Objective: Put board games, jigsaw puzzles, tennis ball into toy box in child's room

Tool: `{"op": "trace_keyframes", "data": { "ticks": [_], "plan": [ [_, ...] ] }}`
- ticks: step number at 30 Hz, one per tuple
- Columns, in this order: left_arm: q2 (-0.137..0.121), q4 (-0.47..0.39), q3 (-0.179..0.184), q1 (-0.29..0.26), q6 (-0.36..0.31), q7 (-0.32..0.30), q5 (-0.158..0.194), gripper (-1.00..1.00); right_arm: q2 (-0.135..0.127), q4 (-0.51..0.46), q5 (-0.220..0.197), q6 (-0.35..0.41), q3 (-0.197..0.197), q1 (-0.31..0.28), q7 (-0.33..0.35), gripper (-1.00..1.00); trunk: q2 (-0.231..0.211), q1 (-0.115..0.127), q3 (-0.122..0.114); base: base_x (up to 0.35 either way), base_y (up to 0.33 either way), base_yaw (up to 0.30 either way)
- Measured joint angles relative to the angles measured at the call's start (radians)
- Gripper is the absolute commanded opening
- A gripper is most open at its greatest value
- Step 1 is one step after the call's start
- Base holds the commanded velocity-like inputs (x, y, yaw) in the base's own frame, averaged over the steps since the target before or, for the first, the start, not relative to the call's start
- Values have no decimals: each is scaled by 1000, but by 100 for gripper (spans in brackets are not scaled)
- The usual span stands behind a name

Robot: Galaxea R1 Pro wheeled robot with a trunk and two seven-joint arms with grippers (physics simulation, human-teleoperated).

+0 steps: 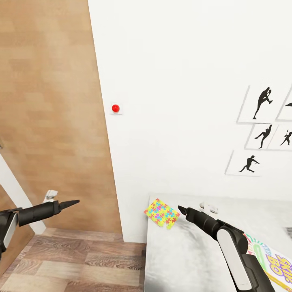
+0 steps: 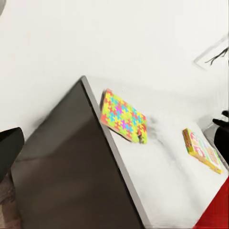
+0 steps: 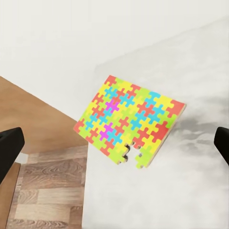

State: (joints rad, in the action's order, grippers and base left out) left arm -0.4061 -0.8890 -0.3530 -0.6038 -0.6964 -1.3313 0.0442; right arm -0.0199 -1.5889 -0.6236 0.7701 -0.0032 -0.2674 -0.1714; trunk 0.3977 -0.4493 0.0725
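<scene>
Your right fingers (image 1: 181,209) point at the jigsaw puzzle (image 1: 162,213), which lies flat at the far-left corner of the pale surface (image 1: 182,251), one corner overhanging the edge; in the right wrist view these fingers stand wide apart with the puzzle between them, untouched; the Skip-Bo board game (image 1: 271,261) lies to the right; your left fingers (image 1: 72,202) hang over the wood floor (image 1: 73,259), closed to a point, holding nothing.

We see a jigsaw puzzle (image 3: 129,124) in yellow, pink, blue and green mosaic on the pale grey table (image 1: 182,259); the Skip-Bo box (image 1: 273,263) looks multicoloured, perhaps on white, beside black silhouette pictures (image 1: 259,103).
</scene>
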Motion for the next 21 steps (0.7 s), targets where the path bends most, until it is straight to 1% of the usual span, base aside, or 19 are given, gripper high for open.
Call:
{"op": "trace_keyframes", "data": {
  "ticks": [1, 2, 5, 10, 11, 13, 14, 15, 17, 18, 20, 21],
  "plan": [
    [-2, -6, 8, 1, 18, -63, 1, 100, 0, 0, 0, 1, 1, 0, -1, 100, 0, 0, 0, 0, 0, 0],
    [-4, -8, 11, 1, 25, -93, 1, 100, 0, -1, 1, 2, 1, 0, -2, 100, 0, 0, 0, 0, 0, 0],
    [-5, -10, 14, 2, 32, -126, 2, 100, 0, -1, 1, -1, 1, 0, -2, 100, 0, 0, 0, 0, 0, 0],
    [-4, -11, 15, 2, 35, -144, 3, 100, 1, 4, -1, -4, 1, -6, -4, 100, 0, 0, 0, 0, 0, 0],
    [-5, -11, 15, 2, 35, -145, 3, 100, 0, 11, -1, 0, 1, -21, -5, 100, 0, 0, 0, 0, 0, 0],
    [-5, -12, 16, 2, 35, -147, 3, 100, -1, 31, 0, 7, -1, -60, -10, 100, 0, 0, 0, 0, 0, 0],
    [-4, -11, 16, 2, 35, -148, 3, 100, -1, 50, 0, 12, -1, -93, -23, 100, 0, 0, 0, 0, 0, 0],
    [-4, -11, 16, 2, 35, -149, 3, 100, -1, 62, 0, 16, -1, -112, -32, 100, 0, 0, 0, 0, 0, 0],
    [-2, -11, 16, 2, 35, -149, 3, 100, 0, 123, -1, 50, -2, -194, -93, 100, 0, 0, 0, 0, 0, 0],
    [-1, -11, 16, 2, 35, -149, 3, 100, 0, 142, -2, 62, -2, -220, -113, 100, 0, 0, 0, 0, 0, 0],
    [-1, -11, 16, 2, 35, -149, 3, 100, 7, 222, -5, 101, -1, -315, -197, 100, 0, 0, 0, 0, 0, 0],
    [0, -11, 16, 2, 35, -149, 3, 100, 15, 273, -7, 114, 0, -365, -239, 100, 0, 0, 0, 0, 0, 0]
  ]
}}
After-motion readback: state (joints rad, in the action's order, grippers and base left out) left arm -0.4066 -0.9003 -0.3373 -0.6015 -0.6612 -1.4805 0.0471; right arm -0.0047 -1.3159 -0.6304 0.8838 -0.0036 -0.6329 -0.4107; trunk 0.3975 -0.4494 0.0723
